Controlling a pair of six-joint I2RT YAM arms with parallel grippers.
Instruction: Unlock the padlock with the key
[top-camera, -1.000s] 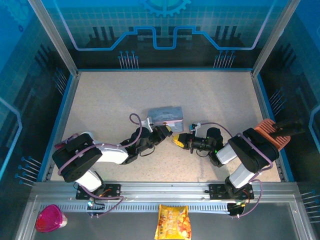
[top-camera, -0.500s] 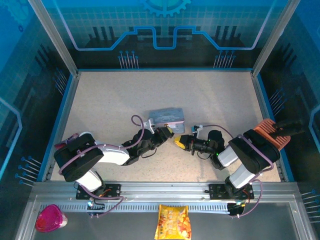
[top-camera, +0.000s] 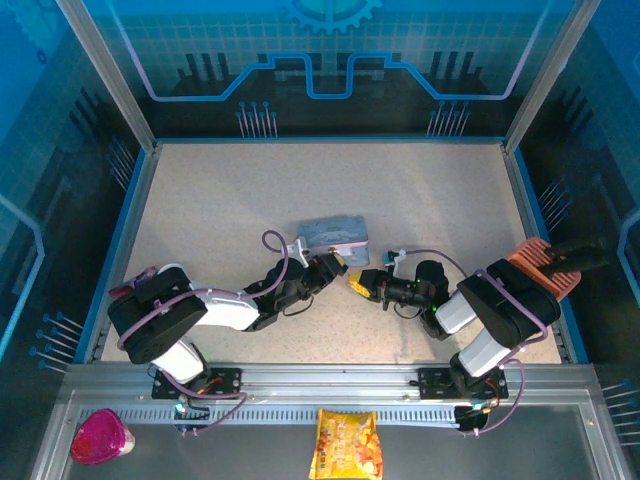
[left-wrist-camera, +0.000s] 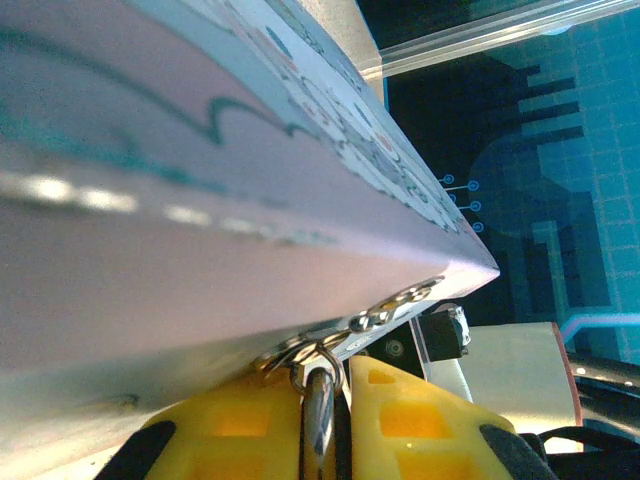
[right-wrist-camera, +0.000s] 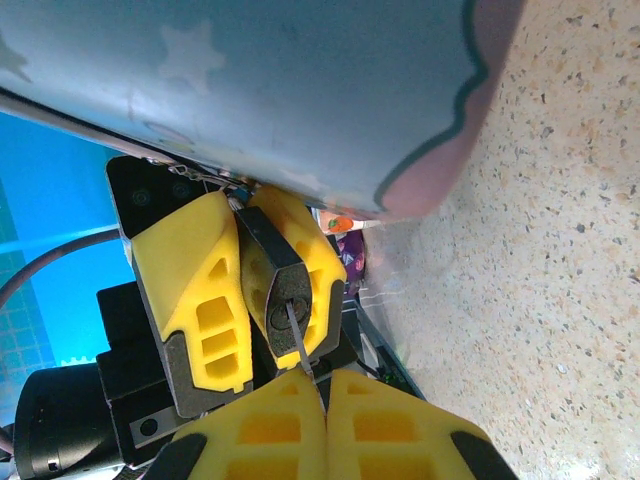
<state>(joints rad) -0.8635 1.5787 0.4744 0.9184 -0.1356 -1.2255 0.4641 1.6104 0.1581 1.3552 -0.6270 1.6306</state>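
Your left claw is pinched shut on the padlock. The silvery shackle runs up from that grip to the hasp rings on the edge of the pale blue tin just above. Treat this claw as a vice: hold it firm and motionless so the body cannot swivel on the hasp. Your right claw is pressed together on the key, and straight ahead of it the thin blade's tip meets the keyhole; how deep it sits, I cannot tell. Match the blade to the keyhole's axis first, then push gently along that line until it seats. Only then roll the right wrist, since so thin a sliver may bend or slip if twisted askew.
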